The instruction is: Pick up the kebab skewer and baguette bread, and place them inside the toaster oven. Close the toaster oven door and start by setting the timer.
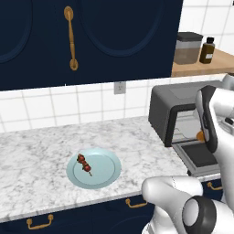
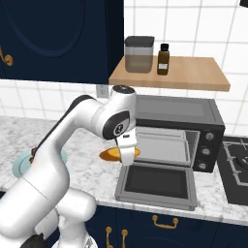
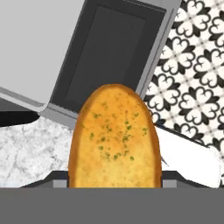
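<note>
My gripper [image 2: 126, 154] is shut on the baguette bread [image 2: 110, 154], a golden herb-flecked loaf, and holds it in the air just left of the oven mouth. In the hand view the baguette bread [image 3: 113, 140] fills the centre, between the fingertips. The toaster oven [image 2: 179, 114] is dark grey with a tray rack inside. Its toaster oven door [image 2: 157, 181] lies folded down flat, and the loaf hangs above the door's left edge. The door [image 3: 105, 48] lies below the loaf. The kebab skewer [image 1: 84, 164] rests on a pale blue plate [image 1: 106, 170] at mid counter, left of the oven [image 1: 176, 103].
A wooden shelf [image 2: 193, 72] above the oven carries a grey-lidded canister [image 2: 139, 54] and a brown bottle [image 2: 163, 59]. A stove top [image 2: 235, 164] adjoins the oven on the right. Dark blue upper cabinets [image 1: 91, 36] hang over the marble counter [image 1: 32, 160].
</note>
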